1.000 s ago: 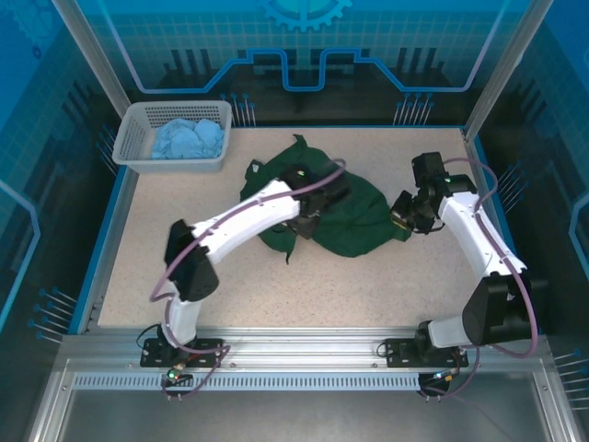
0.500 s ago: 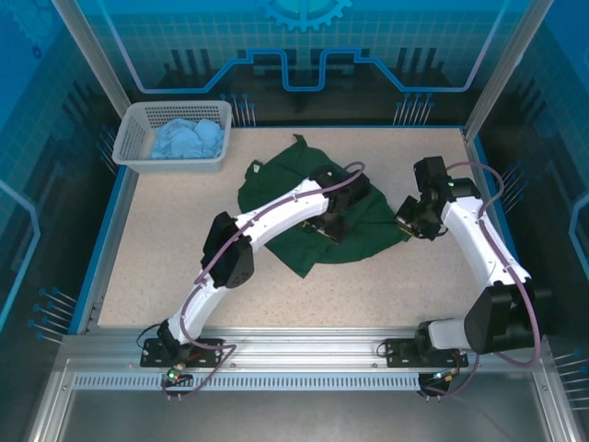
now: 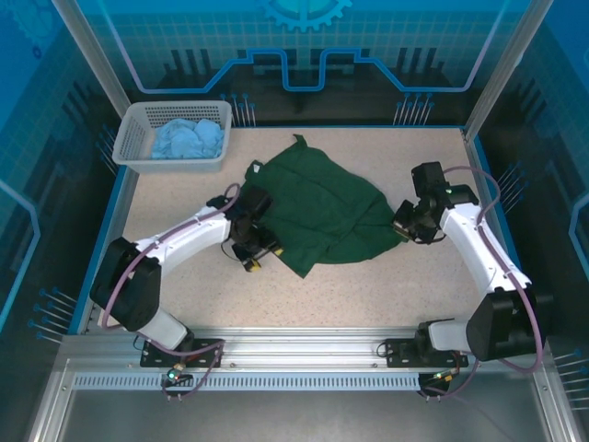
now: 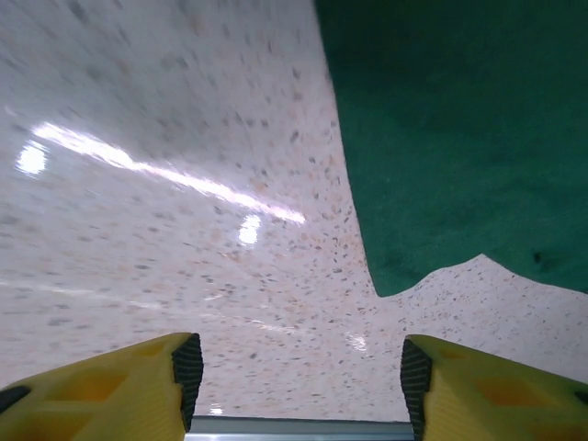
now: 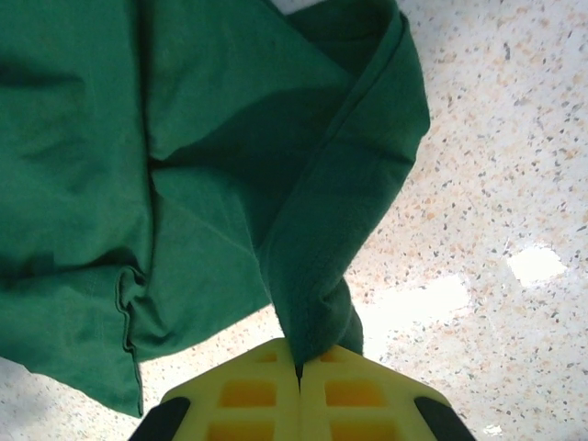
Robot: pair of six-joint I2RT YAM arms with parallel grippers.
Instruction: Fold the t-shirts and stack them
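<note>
The dark green t-shirt point(image 3: 322, 207) lies crumpled across the middle of the table. Its right edge is pinched in my right gripper point(image 3: 402, 226), whose yellow fingers are shut on a bunched fold of the green cloth point(image 5: 317, 303). My left gripper point(image 3: 255, 255) hovers over bare table just left of the shirt's near-left edge, open, with nothing between its fingers point(image 4: 119, 395). A corner of the green shirt point(image 4: 459, 138) shows ahead to the right in the left wrist view. The light blue t-shirt point(image 3: 189, 140) sits bundled in the white basket.
The white lattice basket point(image 3: 138, 161) stands at the back left corner. A blue rim point(image 3: 109, 239) borders the speckled tabletop point(image 3: 368, 295). A metal rail point(image 3: 304, 345) runs along the near edge by the arm bases.
My left arm has swung from over the shirt's middle back to its left side and let go of the cloth. The shirt now lies flatter and wider. The right gripper barely moved.
</note>
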